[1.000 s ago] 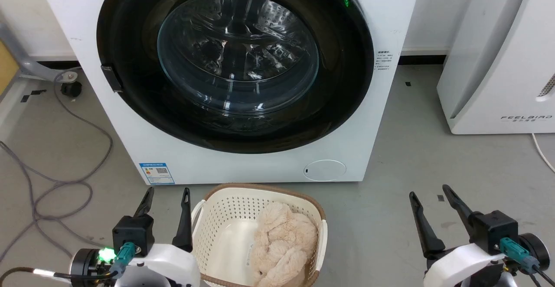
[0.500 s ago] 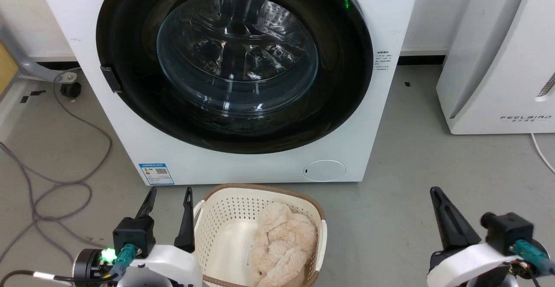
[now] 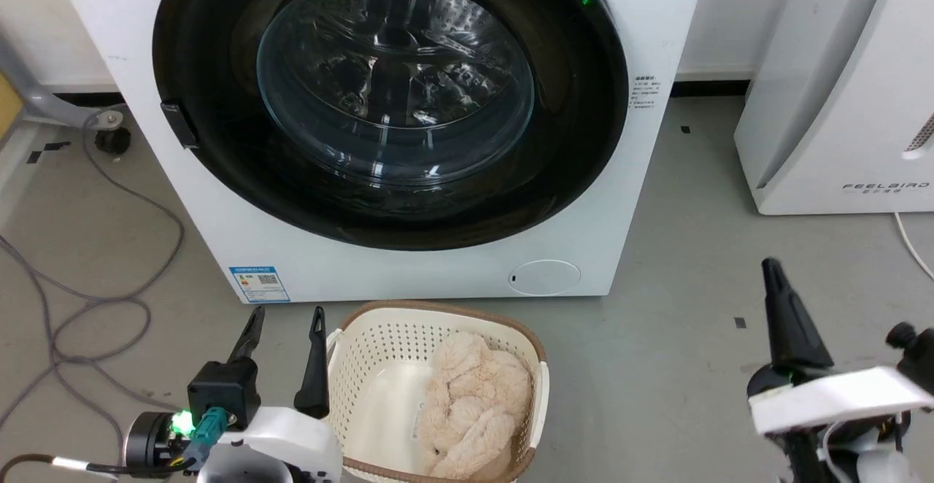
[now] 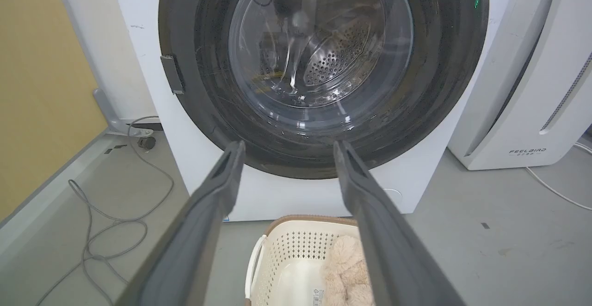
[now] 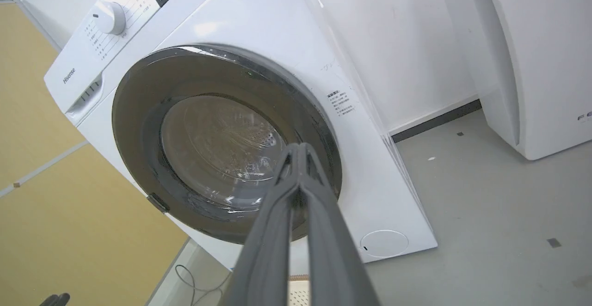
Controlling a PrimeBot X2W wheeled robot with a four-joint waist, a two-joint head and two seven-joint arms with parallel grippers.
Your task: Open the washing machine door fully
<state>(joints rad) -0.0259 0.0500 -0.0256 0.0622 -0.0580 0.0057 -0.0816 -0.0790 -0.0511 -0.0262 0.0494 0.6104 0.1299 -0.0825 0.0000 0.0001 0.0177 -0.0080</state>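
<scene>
Black and glossy, the washing machine door (image 3: 390, 96) lies closed against the front of the white washing machine (image 3: 408, 279), with its clear glass bowl bulging at the centre. We hold our left hand (image 3: 287, 313) low before it, two fingers spread wide and nothing between them. It is just beside a cream basket (image 3: 365, 337) on the grey floor (image 3: 693, 249), which holds a beige plush (image 3: 474, 395). Our right hand (image 5: 298, 149) has its fingers pressed together, empty, off to the machine's right.

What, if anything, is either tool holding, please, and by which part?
Nothing is held: the left tool is open, the right tool shut on nothing, both apart from the washing machine door.
</scene>
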